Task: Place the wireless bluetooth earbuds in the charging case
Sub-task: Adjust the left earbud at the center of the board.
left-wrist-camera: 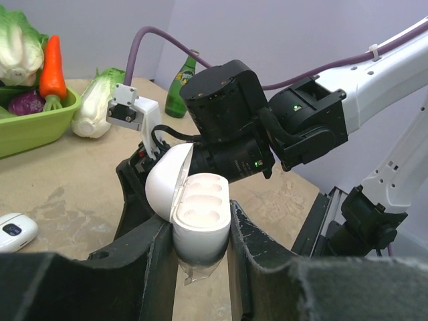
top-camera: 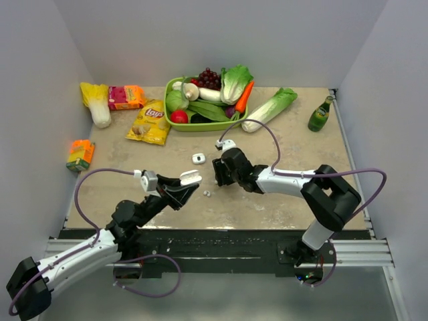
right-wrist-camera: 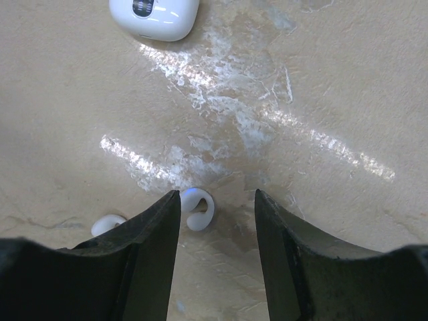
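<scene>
My left gripper is shut on the white charging case and holds it above the table with its lid open and its sockets empty. The case also shows in the top view. My right gripper is open and points down just above the table. One white earbud lies between its fingers, against the left one. A second earbud lies just outside that left finger. Both show as small white specks in the top view.
A second, closed white case lies on the table beyond the grippers. Further back stand a green basket of vegetables, a Lay's bag, a cabbage and a green bottle. An orange carton stands at the left.
</scene>
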### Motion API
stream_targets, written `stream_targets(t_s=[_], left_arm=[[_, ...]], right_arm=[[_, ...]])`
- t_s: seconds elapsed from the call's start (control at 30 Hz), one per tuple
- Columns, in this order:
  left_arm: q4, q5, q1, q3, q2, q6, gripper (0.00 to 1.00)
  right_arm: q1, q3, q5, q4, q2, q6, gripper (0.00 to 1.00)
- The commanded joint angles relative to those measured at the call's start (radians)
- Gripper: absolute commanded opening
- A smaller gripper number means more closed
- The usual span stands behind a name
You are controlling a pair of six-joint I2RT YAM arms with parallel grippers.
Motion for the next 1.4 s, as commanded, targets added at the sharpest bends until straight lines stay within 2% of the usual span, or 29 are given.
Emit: stream_targets(t_s=[0.0,0.5,0.83,1.37], left_arm=[[0.016,-0.001,-0.005,0.007,0.000,0.014,0.00],[0.011,0.000,-0.003,0.011,0.019,0.015,0.00],[0.016,0.003,-0.005,0.011,0.032,0.012,0.00],[0.039,0.023,-0.005,0.005,0.054,0.002,0.00]], right_arm=[[-0.003,0.038,-0.009,0.042,0.009,-0.016,0.51],[-0.005,0.012,0.042,0.029,0.021,-0.019,0.48],[-0.005,-0.001,0.034,0.020,0.026,-0.025,0.44],[0.003,-0.017,0.001,0.026,0.040,-0.039,0.44]])
